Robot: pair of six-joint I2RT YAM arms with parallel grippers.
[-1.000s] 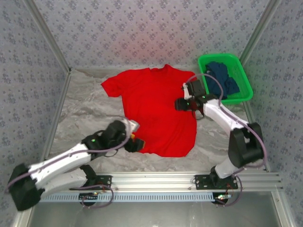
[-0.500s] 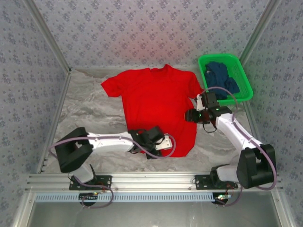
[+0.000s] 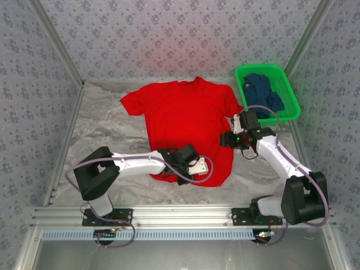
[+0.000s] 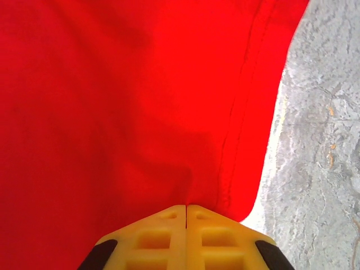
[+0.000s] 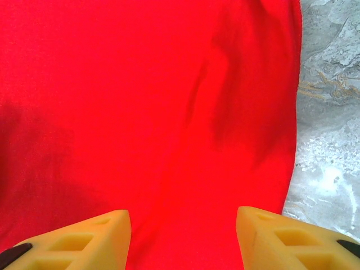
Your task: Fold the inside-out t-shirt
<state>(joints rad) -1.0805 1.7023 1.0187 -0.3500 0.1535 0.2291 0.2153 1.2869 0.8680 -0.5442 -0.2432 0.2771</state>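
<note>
The inside-out t-shirt (image 3: 185, 121) is lying spread flat on the grey table (image 3: 101, 129), collar away from me. My left gripper (image 4: 186, 209) is pressing its jaws together at the near hem, seemingly pinching a pucker of cloth, though the tips are hiding it. My right gripper (image 5: 183, 216) is hovering, jaws spread, over the shirt's right side, near a green basket (image 3: 260, 67).

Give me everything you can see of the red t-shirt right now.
The t-shirt is bright red thin cloth, short-sleeved, spread nearly flat on the grey table, collar toward the far wall, hem toward the arms. The side showing is plain, with a stitched seam along the edge. The left gripper is shut on a puckered bit near the hem; the right gripper hangs open over its right side.
</note>
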